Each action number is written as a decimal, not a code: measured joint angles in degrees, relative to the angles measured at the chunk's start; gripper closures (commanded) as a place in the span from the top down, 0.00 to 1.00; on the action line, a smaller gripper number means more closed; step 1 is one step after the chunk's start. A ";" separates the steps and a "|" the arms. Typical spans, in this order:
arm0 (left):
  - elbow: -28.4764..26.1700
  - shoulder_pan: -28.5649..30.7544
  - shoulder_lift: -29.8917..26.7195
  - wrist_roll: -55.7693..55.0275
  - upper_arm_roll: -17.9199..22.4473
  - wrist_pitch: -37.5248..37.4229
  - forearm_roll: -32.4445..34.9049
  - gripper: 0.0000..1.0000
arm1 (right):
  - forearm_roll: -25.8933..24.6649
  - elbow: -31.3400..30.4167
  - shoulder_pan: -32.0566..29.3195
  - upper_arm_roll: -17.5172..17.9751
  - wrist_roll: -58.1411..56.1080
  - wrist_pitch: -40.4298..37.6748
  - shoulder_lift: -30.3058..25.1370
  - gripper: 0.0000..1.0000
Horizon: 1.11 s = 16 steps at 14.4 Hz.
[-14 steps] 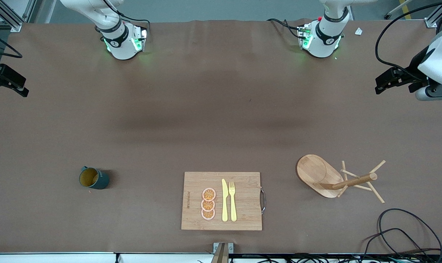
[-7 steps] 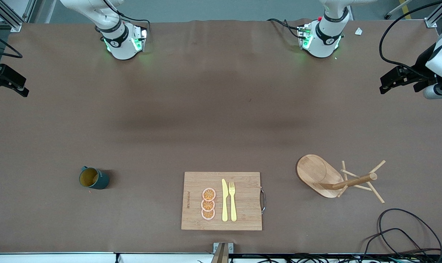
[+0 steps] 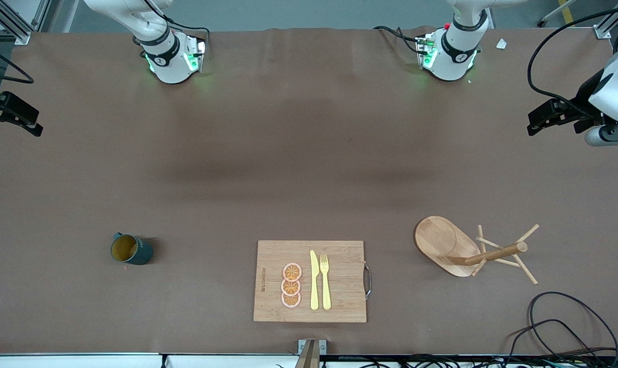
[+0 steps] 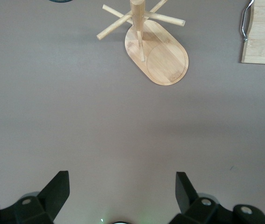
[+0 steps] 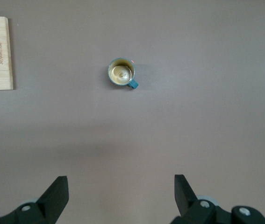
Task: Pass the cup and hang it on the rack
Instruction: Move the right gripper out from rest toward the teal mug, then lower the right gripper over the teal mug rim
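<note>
The cup point(image 3: 131, 249), dark teal with a yellow inside, stands upright on the brown table toward the right arm's end; it also shows in the right wrist view as the cup point(image 5: 121, 73). The rack point(image 3: 444, 244), a wooden mug tree on an oval base, stands toward the left arm's end. From the left wrist the rack point(image 4: 165, 56) appears with its pegs bare. My right gripper point(image 3: 30, 122) hangs open over the table's edge at its end, well apart from the cup. My left gripper point(image 3: 536, 120) hangs open over its own end. Both right gripper point(image 5: 121, 189) and left gripper point(image 4: 123, 186) hold nothing.
A bamboo cutting board point(image 3: 339, 286) lies between cup and rack, near the front camera's edge of the table. It carries a yellow knife point(image 3: 314, 281), a yellow fork point(image 3: 325, 281) and orange slices point(image 3: 291, 285). Black cables point(image 3: 559, 327) loop at the corner nearer the camera than the rack.
My left arm's hand has shifted slightly at its end of the table, out and back. The right gripper has barely moved. Cup and rack have stayed put.
</note>
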 measured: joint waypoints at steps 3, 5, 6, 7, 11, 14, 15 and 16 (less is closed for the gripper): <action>-0.06 0.00 0.04 0.00 0.00 0.00 0.00 1.00 | 0.58 -0.55 -0.18 -0.07 0.00 0.74 0.07 1.00; -0.10 0.00 0.12 0.00 -0.01 0.00 0.00 1.00 | 1.27 -2.19 -0.14 0.01 0.00 4.13 0.27 1.00; -0.11 0.00 0.15 0.00 -0.01 0.00 0.00 1.00 | 1.35 -3.12 -0.11 0.08 0.00 5.91 0.47 1.00; -0.13 0.00 0.16 0.00 -0.01 0.00 0.00 1.00 | 1.38 -4.02 -0.10 0.12 0.01 7.58 0.72 1.00; -0.29 0.00 0.22 0.00 -0.01 0.00 0.00 1.00 | 1.39 -8.70 -0.10 0.11 0.02 16.15 2.17 1.00; -0.31 0.00 0.23 0.00 -0.01 0.00 0.00 1.00 | 1.55 -10.58 -0.05 0.14 0.19 20.06 4.40 1.00; -0.31 0.00 0.24 0.00 -0.01 0.00 0.00 1.00 | 1.63 -10.60 0.11 0.17 0.67 20.84 5.28 1.00; -0.32 0.00 0.24 0.00 -0.01 0.00 0.00 1.00 | 1.72 -10.61 0.41 0.27 1.34 21.61 6.08 1.00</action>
